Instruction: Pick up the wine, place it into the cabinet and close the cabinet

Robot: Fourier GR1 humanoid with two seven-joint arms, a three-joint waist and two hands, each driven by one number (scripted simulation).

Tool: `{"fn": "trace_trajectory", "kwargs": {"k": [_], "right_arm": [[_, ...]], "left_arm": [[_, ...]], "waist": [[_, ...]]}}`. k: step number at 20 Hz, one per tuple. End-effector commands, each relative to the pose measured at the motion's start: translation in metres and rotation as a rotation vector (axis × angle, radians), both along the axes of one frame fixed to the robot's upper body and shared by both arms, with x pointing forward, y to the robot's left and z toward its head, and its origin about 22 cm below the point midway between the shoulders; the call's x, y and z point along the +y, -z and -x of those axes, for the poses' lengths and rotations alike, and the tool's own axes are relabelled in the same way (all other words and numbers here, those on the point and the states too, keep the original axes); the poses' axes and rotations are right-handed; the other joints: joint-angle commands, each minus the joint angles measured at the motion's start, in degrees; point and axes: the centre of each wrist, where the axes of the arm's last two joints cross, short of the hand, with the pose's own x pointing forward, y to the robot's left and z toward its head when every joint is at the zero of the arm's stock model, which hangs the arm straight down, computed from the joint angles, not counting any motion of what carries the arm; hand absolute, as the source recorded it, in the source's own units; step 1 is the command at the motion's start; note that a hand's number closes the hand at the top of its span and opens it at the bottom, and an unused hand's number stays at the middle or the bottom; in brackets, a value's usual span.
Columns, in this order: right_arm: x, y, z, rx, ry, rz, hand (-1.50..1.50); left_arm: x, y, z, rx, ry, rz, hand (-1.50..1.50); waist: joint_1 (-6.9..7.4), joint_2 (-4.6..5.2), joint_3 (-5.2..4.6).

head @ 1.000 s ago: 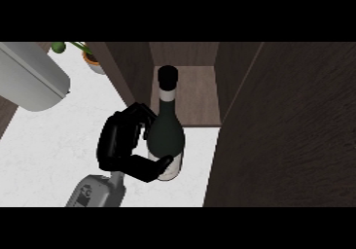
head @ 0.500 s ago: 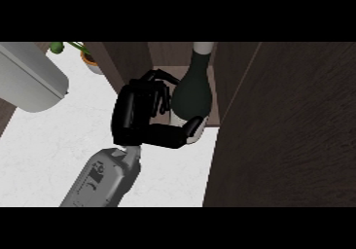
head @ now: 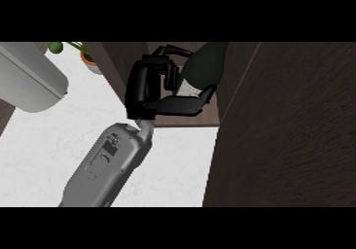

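Observation:
The dark green wine bottle (head: 204, 65) with a pale label stands tilted inside the opening of the dark wood cabinet (head: 122, 63); its neck runs out of the top of the view. My left hand (head: 143, 87) is on the bottle's left side, shut on it, with the fingers (head: 170, 51) curled round the far side and the thumb (head: 182, 104) round the near side. The hand covers part of the bottle's lower body. The grey forearm (head: 105, 165) comes in from the lower left. The cabinet door (head: 289, 126) stands open at the right.
A large pale grey rounded object (head: 26, 78) sits at the upper left of the white counter (head: 37, 155). A small potted plant (head: 84, 54) stands just left of the cabinet. The open door fills the right side of the view.
My left hand has carried the bottle away from me, off the counter and into the cabinet opening. The forearm has stretched further forward.

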Motion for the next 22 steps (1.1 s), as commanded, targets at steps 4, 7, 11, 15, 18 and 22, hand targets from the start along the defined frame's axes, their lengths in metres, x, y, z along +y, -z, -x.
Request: {"fn": "trace_trajectory", "kwargs": {"k": [4,7,11,15,18,22], "right_arm": [[-0.01,-0.003,0.01,-0.003,-0.082,-0.006,-1.5],[-0.001,0.006,0.011,0.016,-0.072,-0.025,-1.5],[-0.008,0.003,0.023,0.001,-0.071,-0.016,-1.5],[-0.001,0.009,0.024,-0.001,-0.084,-0.018,-1.5],[0.0,0.001,0.02,-0.007,-0.086,0.003,-1.5],[-0.002,0.008,0.006,0.006,-0.097,-0.006,-1.5]], "left_arm": [[-0.007,0.01,-0.031,-0.073,-0.054,-0.136,1.5],[-0.015,0.039,-0.012,-0.04,-0.065,-0.145,1.5],[-0.004,0.039,-0.037,-0.043,-0.07,-0.146,1.5],[0.0,0.058,-0.036,-0.038,-0.067,-0.155,1.5],[-0.01,0.061,-0.037,-0.008,-0.079,-0.152,1.5],[0.0,0.095,-0.032,-0.002,-0.103,-0.159,1.5]], "waist": [[-0.4,0.22,0.02],[-0.16,0.13,-0.02],[-0.51,0.17,-0.01],[-0.2,0.14,-0.03],[-0.35,0.1,-0.04],[-0.75,0.34,-0.03]]}}
